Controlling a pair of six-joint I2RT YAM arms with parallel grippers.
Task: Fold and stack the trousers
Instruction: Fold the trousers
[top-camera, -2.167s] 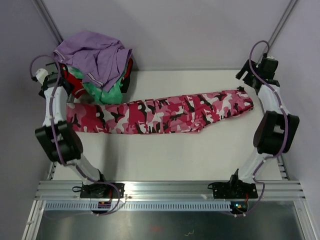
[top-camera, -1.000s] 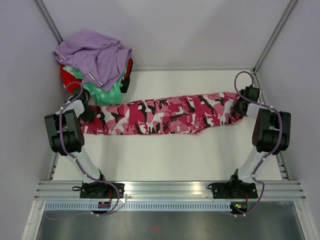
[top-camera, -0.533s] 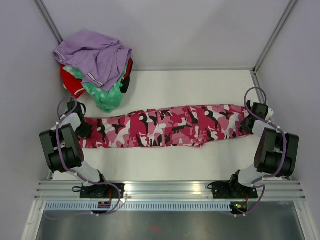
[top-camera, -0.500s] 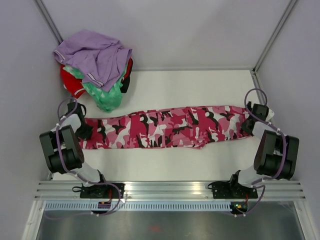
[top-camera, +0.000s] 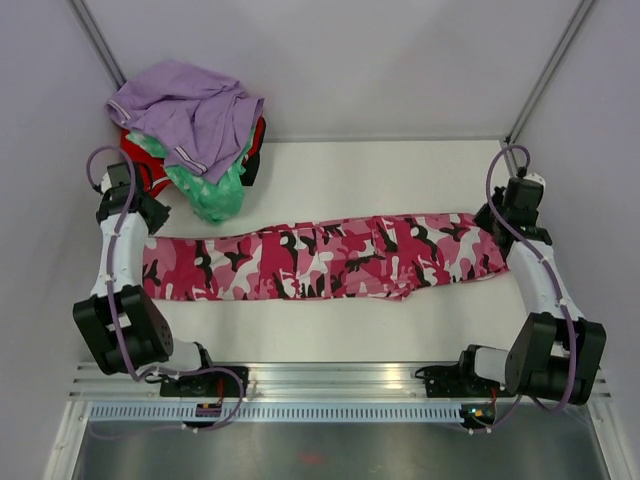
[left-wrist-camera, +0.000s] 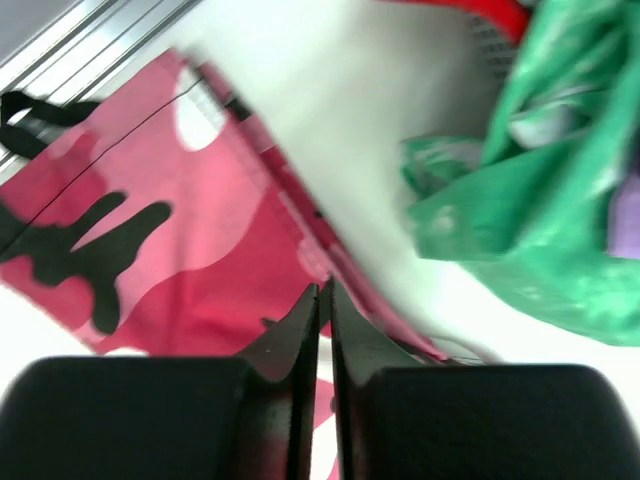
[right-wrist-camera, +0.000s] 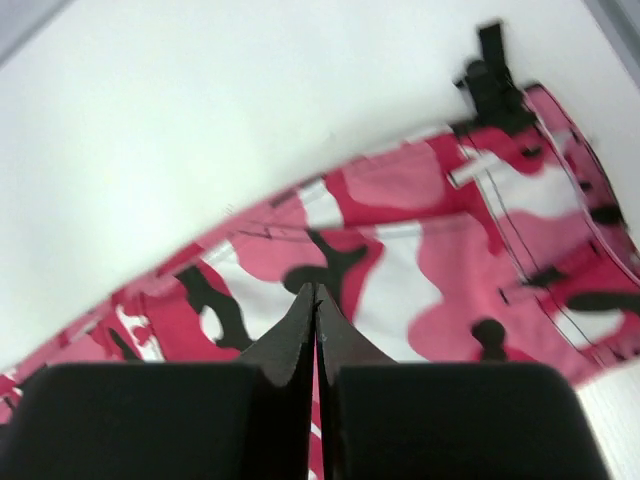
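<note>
Both tools are seen clenched on nothing: the left tool (left-wrist-camera: 323, 300) above one end of the trousers (top-camera: 320, 258), the right tool (right-wrist-camera: 315, 298) above the other. The trousers lie stretched flat across the surface (top-camera: 380, 170), pink camouflage, lightly creased. Laying out appears done; folding seemingly comes next, calling for fresh grips at the ends.

Even, bright overhead light leaves only faint, soft shadows on the white surface (top-camera: 330, 330). The top view is sharp. Both wrist views are soft, the left one smeared, with dark jaws blurred.
</note>
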